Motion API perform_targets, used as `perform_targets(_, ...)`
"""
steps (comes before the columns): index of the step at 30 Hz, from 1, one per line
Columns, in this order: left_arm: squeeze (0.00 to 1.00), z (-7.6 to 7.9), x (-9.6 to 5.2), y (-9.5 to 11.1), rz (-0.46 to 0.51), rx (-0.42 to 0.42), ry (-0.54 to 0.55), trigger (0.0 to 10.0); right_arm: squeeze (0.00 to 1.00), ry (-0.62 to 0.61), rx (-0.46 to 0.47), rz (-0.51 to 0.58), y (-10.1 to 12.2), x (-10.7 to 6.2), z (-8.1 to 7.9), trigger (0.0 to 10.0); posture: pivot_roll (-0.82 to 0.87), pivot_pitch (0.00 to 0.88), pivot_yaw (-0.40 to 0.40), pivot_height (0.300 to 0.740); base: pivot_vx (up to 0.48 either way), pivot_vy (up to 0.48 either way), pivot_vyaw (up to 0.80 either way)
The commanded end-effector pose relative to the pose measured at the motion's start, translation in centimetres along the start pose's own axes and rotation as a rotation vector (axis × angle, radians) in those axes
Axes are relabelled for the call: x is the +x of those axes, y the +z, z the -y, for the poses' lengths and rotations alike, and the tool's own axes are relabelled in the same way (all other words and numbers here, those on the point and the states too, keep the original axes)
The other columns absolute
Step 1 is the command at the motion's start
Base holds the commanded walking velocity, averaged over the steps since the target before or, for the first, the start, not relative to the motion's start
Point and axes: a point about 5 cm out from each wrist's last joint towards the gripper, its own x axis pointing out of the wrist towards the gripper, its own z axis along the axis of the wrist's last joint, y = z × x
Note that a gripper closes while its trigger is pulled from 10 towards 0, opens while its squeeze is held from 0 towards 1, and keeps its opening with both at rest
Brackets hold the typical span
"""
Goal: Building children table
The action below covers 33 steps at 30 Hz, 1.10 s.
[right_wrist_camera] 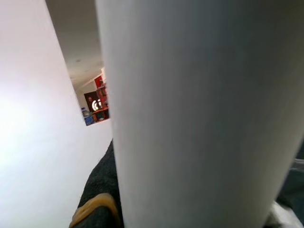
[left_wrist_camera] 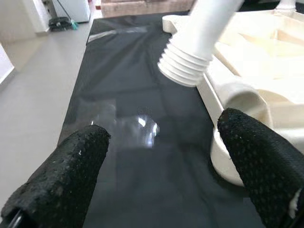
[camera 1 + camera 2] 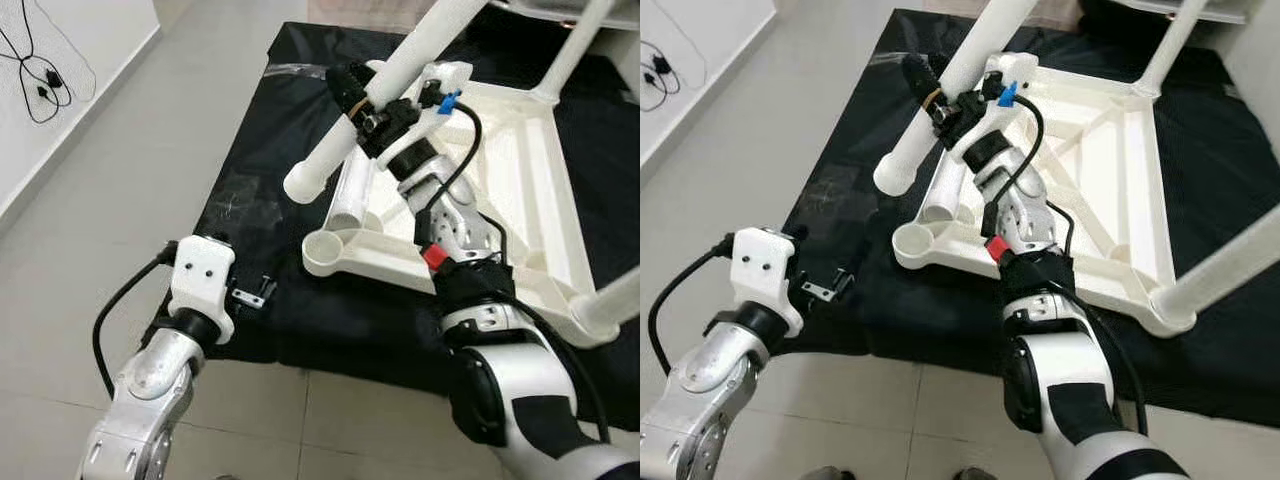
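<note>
White table leg clamped in right gripper jaws, arm raised | left gripper low, jaws spread

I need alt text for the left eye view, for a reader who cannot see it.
The right pincer holds a white table leg tilted above an upturned white table frame on a black mat. The left pincer hovers at the mat's near edge.
</note>
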Motion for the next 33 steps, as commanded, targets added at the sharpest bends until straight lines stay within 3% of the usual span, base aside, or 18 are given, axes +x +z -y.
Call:
perform_targets(1,0.0,0.2,0.0,-0.5,-0.025,-0.012,0.003,10.0,0.0,0.004,-0.022,0.027,0.7,0.1,0.2,10.0,0.13,0.176,-0.049,0.74,0.0,0.0,0.0)
perform_targets(13,0.0,0.2,0.0,-0.6,-0.032,-0.01,-0.008,10.0,0.0,0.072,0.01,0.016,1.0,0.3,0.1,10.0,0.13,0.186,-0.047,0.74,0.0,0.0,0.0)
perform_targets(14,0.0,0.6,-0.1,-0.6,-0.034,-0.019,-0.019,10.0,0.0,0.146,-0.023,-0.067,1.1,0.5,0.5,10.0,0.13,0.196,-0.049,0.74,0.0,0.0,0.0)
perform_targets(17,0.0,0.8,-0.1,-0.6,-0.036,-0.023,-0.027,10.0,0.0,0.174,-0.041,-0.114,1.1,0.5,0.8,10.0,0.13,0.196,-0.049,0.74,0.0,0.0,0.0)
perform_targets(19,0.0,1.4,-0.6,-0.8,-0.047,-0.038,-0.054,10.0,0.0,0.27,-0.085,-0.258,0.8,0.1,1.5,10.0,0.13,0.2,-0.051,0.74,0.0,0.0,0.0)
perform_targets(22,0.0,2.1,-1.1,-0.9,-0.058,-0.058,-0.082,10.0,0.0,0.351,-0.069,-0.327,1.0,-0.4,1.9,10.0,0.13,0.213,-0.053,0.74,0.0,0.0,0.0)
perform_targets(23,0.0,2.1,-1.1,-0.9,-0.058,-0.058,-0.082,10.0,0.0,0.351,-0.069,-0.327,1.0,-0.4,1.9,10.0,0.13,0.213,-0.053,0.74,0.0,0.0,0.0)
perform_targets(27,0.0,3.9,-2.2,-1.2,-0.091,-0.125,-0.167,10.0,0.0,0.543,-0.058,-0.359,1.8,-1.0,1.7,10.0,0.13,0.224,-0.055,0.74,0.0,0.0,0.0)
perform_targets(31,0.0,5.5,-3.2,-1.4,-0.11,-0.167,-0.221,10.0,0.0,0.61,-0.019,-0.356,2.1,-0.7,1.2,10.0,0.13,0.238,-0.06,0.74,0.0,0.0,0.0)
perform_targets(33,0.0,5.5,-3.2,-1.4,-0.11,-0.167,-0.221,10.0,0.0,0.61,-0.019,-0.356,2.1,-0.7,1.2,10.0,0.13,0.238,-0.06,0.74,0.0,0.0,0.0)
